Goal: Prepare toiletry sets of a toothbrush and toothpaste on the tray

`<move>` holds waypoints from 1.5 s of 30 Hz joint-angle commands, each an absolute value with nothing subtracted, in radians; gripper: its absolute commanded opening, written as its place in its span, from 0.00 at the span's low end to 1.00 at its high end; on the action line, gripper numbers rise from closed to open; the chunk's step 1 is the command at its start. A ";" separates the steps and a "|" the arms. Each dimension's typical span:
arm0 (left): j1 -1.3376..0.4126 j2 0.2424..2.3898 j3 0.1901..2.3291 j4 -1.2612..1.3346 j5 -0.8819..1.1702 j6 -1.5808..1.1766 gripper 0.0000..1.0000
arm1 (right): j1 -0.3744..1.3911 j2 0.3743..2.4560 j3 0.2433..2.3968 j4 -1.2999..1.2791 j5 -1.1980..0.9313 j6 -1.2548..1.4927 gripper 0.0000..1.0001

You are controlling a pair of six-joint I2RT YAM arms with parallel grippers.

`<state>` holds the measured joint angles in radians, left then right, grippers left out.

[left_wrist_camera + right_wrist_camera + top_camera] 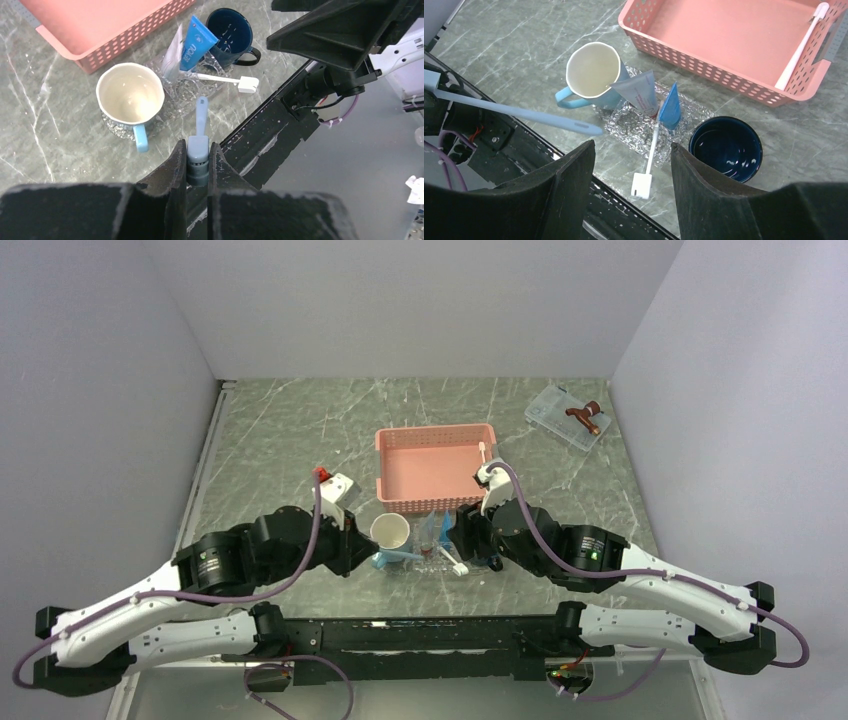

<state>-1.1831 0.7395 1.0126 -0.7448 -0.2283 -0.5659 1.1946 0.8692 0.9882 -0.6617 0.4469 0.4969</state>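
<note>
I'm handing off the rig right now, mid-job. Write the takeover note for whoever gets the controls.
Left pincer: shut on the head end of a light blue toothbrush, handle pointing toward the tray.
Right pincer: open, empty, above the tray.
On the tray: white toothbrush, blue toothpaste, grey tube, white mug.
Pink basket: one pale toothbrush inside.
Done: one brush and two tubes on the tray.
Left: place the held brush, likely beside a tube.

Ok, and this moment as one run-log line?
left end effector: shut on blue toothbrush | right end effector: open, empty, above tray | tray: two toothpaste tubes, white toothbrush | basket: one toothbrush
</note>
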 commanded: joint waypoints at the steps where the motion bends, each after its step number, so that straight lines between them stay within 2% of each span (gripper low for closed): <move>1: -1.290 0.817 1.091 -0.738 -0.429 -0.583 0.00 | 1.196 0.851 0.983 -0.647 0.483 0.507 0.59; 4: -1.353 0.853 1.115 -0.755 -0.518 -0.594 0.00 | 1.196 0.850 0.977 -0.646 0.484 0.505 0.59; 10: -1.372 0.939 1.134 -0.751 -0.552 -0.580 0.00 | 1.196 0.860 0.972 -0.642 0.488 0.501 0.59; 45: -1.374 1.164 1.100 -0.605 -0.516 -0.542 0.00 | 1.191 0.823 0.912 -0.645 0.491 0.521 0.59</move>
<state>-1.3678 1.1450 1.0966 -0.6518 -0.5194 -0.5419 1.1946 0.8463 0.9188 -0.6632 0.4671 0.5091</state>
